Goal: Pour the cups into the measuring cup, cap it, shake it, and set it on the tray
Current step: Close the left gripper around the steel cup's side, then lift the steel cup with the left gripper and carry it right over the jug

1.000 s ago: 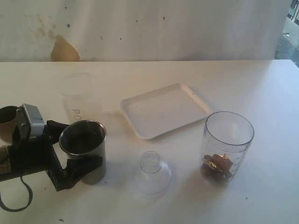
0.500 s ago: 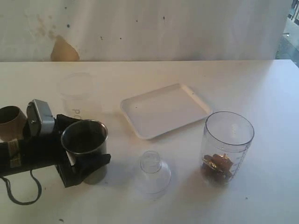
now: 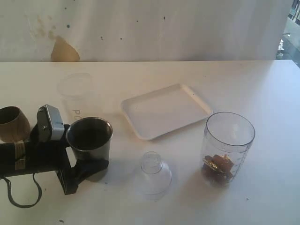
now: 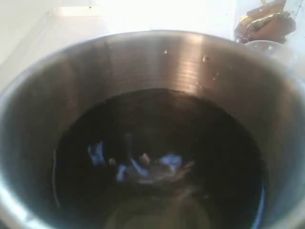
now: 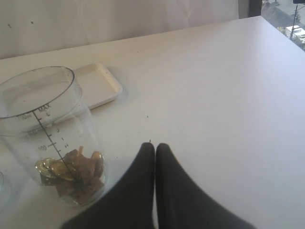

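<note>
My left tool flanks the tapered steel tumbler; I cannot tell if it grips. The tall clear plastic measuring cup stands well to its right.

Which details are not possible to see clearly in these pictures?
- Left wrist view: contents of the tapered steel tumbler, dark and blurred.
- Exterior view: grey lettering on the frosted translucent plastic cup, pale, partly behind the tumbler.
- Exterior view: left gripper contact with tumbler, hidden by its wall.

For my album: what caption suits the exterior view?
Left gripper straddles the tapered steel tumbler, near a tall clear measuring cup and flat white rectangular tray.
</note>
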`<action>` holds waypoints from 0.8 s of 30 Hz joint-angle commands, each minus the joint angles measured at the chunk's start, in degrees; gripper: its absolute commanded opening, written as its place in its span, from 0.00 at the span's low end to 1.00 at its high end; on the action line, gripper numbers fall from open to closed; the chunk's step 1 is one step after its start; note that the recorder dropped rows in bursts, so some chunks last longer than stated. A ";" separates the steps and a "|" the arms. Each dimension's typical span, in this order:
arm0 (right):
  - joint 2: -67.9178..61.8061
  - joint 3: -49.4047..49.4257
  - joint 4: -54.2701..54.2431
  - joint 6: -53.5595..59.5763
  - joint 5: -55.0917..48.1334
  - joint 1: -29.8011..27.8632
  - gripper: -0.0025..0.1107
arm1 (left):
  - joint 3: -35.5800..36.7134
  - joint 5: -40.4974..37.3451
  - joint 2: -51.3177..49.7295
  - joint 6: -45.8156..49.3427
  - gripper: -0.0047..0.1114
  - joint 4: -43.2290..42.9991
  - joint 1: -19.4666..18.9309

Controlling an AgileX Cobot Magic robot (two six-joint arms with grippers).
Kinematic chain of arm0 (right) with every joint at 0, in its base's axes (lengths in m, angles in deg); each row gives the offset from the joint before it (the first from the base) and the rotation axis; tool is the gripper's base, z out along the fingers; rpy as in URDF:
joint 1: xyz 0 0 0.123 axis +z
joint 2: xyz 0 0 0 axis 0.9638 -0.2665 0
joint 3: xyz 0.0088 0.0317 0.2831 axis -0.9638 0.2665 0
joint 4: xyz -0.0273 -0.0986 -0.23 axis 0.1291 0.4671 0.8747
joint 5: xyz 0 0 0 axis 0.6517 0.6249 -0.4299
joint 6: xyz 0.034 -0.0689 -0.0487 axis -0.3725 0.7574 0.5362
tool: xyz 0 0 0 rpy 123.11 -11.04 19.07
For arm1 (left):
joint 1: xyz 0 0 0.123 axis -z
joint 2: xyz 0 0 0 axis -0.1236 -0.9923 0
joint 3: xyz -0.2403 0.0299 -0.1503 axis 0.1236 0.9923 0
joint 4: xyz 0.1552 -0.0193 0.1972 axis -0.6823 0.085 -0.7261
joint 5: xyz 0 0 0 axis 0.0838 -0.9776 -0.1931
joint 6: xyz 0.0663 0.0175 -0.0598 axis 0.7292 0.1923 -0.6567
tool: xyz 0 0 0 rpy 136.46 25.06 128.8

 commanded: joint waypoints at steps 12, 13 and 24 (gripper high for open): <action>0.29 0.31 0.28 -0.22 0.11 -0.28 0.02 | -0.21 10.53 4.87 -5.87 0.04 2.72 0.32; 0.29 0.31 0.28 -0.22 0.11 -0.28 0.02 | -0.21 10.53 5.78 -5.97 0.04 2.82 0.32; 0.29 0.31 0.28 -0.22 0.11 -0.28 0.02 | -5.46 6.65 13.80 -19.13 0.04 -1.07 2.30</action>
